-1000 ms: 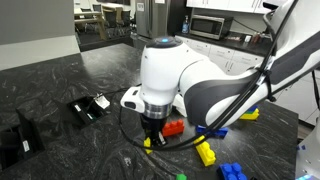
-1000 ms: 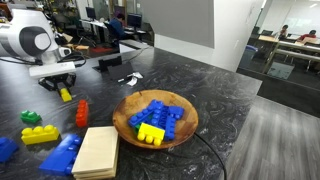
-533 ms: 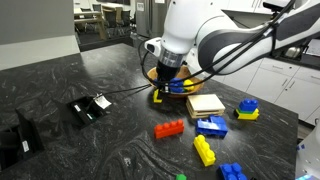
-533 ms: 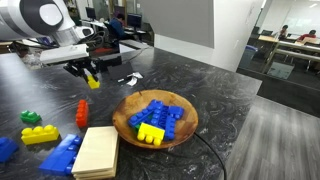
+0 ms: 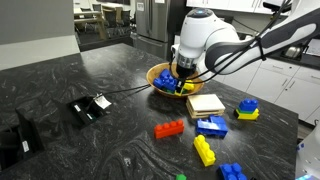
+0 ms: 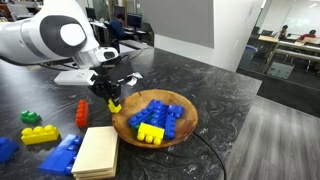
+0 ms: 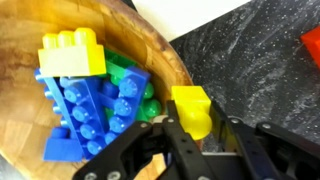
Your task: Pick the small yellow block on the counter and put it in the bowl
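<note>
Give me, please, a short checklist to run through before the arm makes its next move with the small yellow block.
1. Grip: the claw is shut on the small yellow block: ok.
2. Block over the inside of the bowl: in the wrist view it hangs at the rim, partly over the counter: not ok.
3. Height of the block above the rim: cannot tell.
4. Landing room: blue, green and yellow bricks crowd the middle, but bare wood shows at the edges: ok.
5. Way inward free of the wooden slab beside the bowl: ok.
</note>
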`<state>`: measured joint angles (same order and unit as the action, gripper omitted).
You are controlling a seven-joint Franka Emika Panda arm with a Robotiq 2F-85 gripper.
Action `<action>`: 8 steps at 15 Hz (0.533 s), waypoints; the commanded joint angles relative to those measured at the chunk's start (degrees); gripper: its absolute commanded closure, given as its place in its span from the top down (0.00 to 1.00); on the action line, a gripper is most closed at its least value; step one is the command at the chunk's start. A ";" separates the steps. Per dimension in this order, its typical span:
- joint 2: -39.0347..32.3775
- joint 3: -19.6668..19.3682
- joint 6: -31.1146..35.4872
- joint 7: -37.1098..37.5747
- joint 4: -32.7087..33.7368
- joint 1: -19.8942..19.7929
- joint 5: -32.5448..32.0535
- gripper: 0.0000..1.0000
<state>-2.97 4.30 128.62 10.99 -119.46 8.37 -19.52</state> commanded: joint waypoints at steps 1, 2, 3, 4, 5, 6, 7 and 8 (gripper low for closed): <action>4.18 -0.66 0.35 9.53 -4.81 -1.65 0.52 0.09; 5.17 -0.84 0.14 12.35 -5.64 -2.08 0.58 0.09; 6.09 -0.93 0.01 15.34 -6.31 -2.57 0.50 0.09; 6.78 -0.94 -0.07 18.45 -6.85 -3.07 0.30 0.09; 7.32 -0.85 -0.09 21.68 -7.39 -3.58 0.20 0.09; 7.53 -0.71 0.03 25.00 -7.76 -4.02 0.09 0.09; 7.41 -0.59 0.14 28.46 -7.91 -4.34 -0.11 0.09; 7.17 -0.52 0.24 31.96 -7.81 -4.56 -0.33 0.09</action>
<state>3.43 2.88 128.36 34.73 -126.22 5.06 -19.42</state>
